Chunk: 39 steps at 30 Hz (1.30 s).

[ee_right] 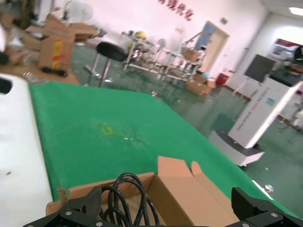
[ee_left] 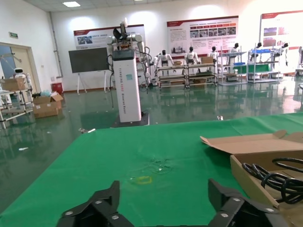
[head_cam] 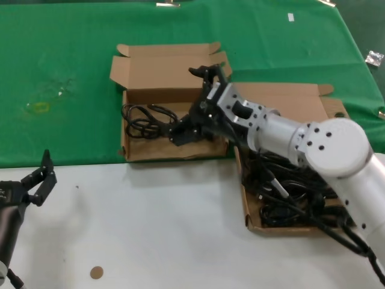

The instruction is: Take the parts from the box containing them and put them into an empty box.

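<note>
The box with two splayed notched lid flaps (head_cam: 174,151) lies open on the green cloth, with one black cord bundle (head_cam: 144,120) in its left half. My right gripper (head_cam: 187,105) hangs open over the right half of this box, beside the bundle. In the right wrist view its gripper (ee_right: 163,208) is wide open, with cord loops (ee_right: 128,196) lying in the box (ee_right: 189,198) below. The other box (head_cam: 248,208), on the right, holds a pile of black cords (head_cam: 295,192), partly hidden by my right arm. My left gripper (head_cam: 39,180) is parked open at the front left, also shown in the left wrist view (ee_left: 163,203).
A green cloth (head_cam: 72,72) covers the far part of the table and bare white table (head_cam: 168,229) lies in front. A yellowish mark (head_cam: 37,107) is on the cloth at left. A small brown disc (head_cam: 96,272) lies near the front edge. A small packet (head_cam: 374,58) lies at far right.
</note>
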Tool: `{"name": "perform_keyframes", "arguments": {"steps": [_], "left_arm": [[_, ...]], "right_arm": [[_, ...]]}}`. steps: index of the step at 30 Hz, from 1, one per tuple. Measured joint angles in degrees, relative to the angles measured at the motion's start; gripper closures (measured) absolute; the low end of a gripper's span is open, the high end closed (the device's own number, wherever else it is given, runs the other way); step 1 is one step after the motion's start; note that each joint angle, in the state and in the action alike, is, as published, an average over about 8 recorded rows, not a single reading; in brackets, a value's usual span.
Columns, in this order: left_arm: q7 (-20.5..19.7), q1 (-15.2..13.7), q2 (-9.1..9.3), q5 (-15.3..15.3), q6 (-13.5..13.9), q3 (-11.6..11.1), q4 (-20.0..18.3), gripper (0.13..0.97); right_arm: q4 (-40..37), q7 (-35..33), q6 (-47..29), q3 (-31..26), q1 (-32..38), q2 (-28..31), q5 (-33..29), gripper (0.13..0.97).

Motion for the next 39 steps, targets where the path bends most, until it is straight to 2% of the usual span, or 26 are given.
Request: {"name": "perform_keyframes", "arguments": {"steps": [4, 12, 21, 30, 39], "left_arm": [[-0.01, 0.0, 0.0, 0.0, 0.0, 0.0, 0.0, 0.524], [-0.03, 0.0, 0.0, 0.0, 0.0, 0.0, 0.0, 0.322], [-0.03, 0.0, 0.0, 0.0, 0.0, 0.0, 0.0, 0.192], [-0.03, 0.0, 0.0, -0.01, 0.0, 0.0, 0.0, 0.134], [-0.03, 0.0, 0.0, -0.01, 0.0, 0.0, 0.0, 0.133]], "right_arm": [[2.13, -0.24, 2.46, 1.72, -3.4, 0.21, 2.0, 0.132], [6.42, -0.72, 7.41, 5.15, -10.16, 0.62, 6.03, 0.129], [11.24, -1.25, 12.97, 9.01, -17.77, 1.09, 10.55, 0.129], [16.06, -1.78, 18.51, 12.86, -25.39, 1.56, 15.07, 0.129], [20.87, -2.32, 24.09, 16.73, -33.0, 2.02, 19.59, 0.129]]}}
